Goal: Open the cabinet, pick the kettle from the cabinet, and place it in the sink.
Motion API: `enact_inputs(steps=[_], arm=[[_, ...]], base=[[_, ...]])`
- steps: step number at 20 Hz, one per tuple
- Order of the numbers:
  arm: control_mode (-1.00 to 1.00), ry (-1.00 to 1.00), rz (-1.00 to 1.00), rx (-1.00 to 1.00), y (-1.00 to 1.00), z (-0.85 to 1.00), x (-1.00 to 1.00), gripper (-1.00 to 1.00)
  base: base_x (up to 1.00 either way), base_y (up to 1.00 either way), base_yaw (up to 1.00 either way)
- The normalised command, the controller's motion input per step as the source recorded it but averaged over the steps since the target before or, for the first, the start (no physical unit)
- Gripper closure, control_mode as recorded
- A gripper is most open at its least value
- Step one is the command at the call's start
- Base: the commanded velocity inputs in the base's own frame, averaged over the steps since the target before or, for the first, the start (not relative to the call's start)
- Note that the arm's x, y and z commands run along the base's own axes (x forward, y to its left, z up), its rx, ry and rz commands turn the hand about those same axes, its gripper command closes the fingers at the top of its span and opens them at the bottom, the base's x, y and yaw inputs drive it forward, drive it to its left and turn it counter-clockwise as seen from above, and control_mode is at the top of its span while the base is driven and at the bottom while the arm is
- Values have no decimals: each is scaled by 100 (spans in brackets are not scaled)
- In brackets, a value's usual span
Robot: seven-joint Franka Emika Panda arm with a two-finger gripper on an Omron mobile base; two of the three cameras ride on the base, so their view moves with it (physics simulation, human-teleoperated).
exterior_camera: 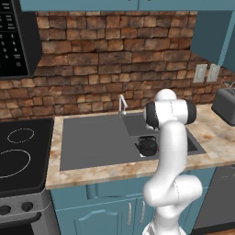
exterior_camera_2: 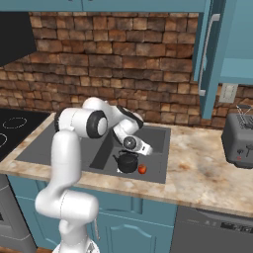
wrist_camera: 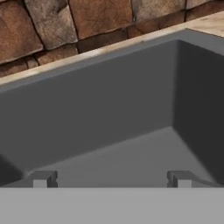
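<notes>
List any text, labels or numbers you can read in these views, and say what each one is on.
No text can be read in any view.
Microwave control panel: rows of small white marks, too small and blurred to read.
Dishwasher: faint marks along its top edge, unreadable.
Toaster, kettle, sink, cabinet: no markings seen.

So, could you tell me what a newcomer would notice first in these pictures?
The white arm bends over the sink, where the black kettle sits upright beside a small red object. Its tool hangs open inside the basin. At upper right, the cabinet door stands open.
</notes>
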Motion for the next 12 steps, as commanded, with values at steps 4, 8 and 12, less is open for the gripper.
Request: enact_inputs(steps=[4,8,12], arm=[[-100,15,-7,0,-17,24,-20,-100],[-100,10,-5,0,-16,23,-19,-100],[-100,12,-3,0,-10,33,-14,-100]], base=[[0,0,0],[0,0,0],[0,0,0]])
